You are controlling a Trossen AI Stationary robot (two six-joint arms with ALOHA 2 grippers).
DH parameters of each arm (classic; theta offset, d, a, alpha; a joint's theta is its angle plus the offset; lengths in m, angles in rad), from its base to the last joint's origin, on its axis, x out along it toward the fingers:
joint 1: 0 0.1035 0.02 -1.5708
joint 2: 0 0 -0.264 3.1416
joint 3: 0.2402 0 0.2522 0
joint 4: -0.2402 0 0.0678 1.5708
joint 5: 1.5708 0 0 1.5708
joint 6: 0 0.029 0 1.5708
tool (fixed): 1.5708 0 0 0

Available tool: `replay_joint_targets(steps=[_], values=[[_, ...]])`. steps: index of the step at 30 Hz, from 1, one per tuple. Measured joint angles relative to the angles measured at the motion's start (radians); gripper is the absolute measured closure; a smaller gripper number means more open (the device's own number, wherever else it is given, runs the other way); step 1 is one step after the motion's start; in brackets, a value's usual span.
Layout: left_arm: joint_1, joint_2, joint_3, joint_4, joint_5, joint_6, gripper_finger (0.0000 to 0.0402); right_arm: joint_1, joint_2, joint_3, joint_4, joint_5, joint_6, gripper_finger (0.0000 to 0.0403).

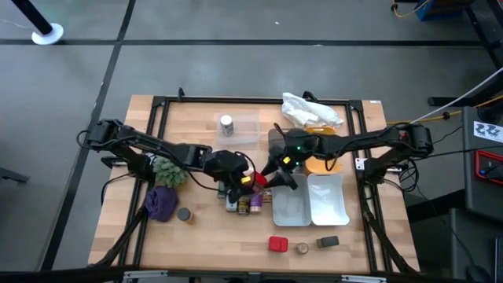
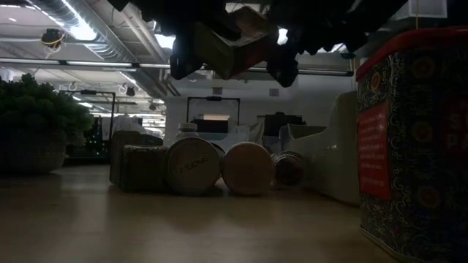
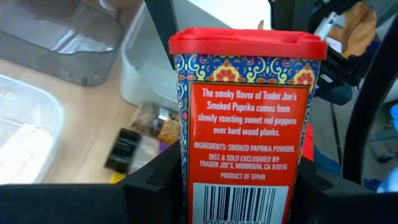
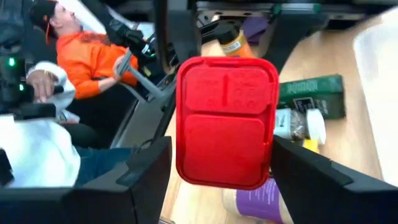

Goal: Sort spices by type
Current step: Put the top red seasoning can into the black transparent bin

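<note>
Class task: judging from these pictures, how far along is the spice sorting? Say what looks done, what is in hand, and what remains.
Done: a red tin, a small round tin and a dark tin lie in a row at the table's front edge. In hand: the left gripper holds a paprika tin, and the right gripper's fingers flank its lid. Left: a cluster of jars mid-table, a lone jar and a round tin.

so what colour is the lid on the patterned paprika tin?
Red lid, clearest in the left wrist view.
</note>
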Motion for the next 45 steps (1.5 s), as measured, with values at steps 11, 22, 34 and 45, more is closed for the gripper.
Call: replay_joint_targets(steps=[11, 22, 34, 45], values=[[0.000, 0.000, 0.000, 0.008, -0.005, -0.006, 0.0231, 0.085, 0.000, 0.000, 0.034, 0.204, -0.044, 0.0143], [0.001, 0.000, 0.000, 0.000, -0.018, 0.004, 0.0231, 0.085, 0.008, 0.000, 0.034, 0.218, -0.017, 0.0177], [0.003, 0.000, 0.000, 0.011, -0.012, 0.094, 0.0182, 0.086, 0.018, 0.001, 0.012, 0.211, 0.013, 0.0177], [0.028, -0.038, 0.000, -0.026, -0.005, 0.149, 0.0159, 0.041, -0.030, 0.038, -0.203, 0.196, -0.007, 0.0177]])
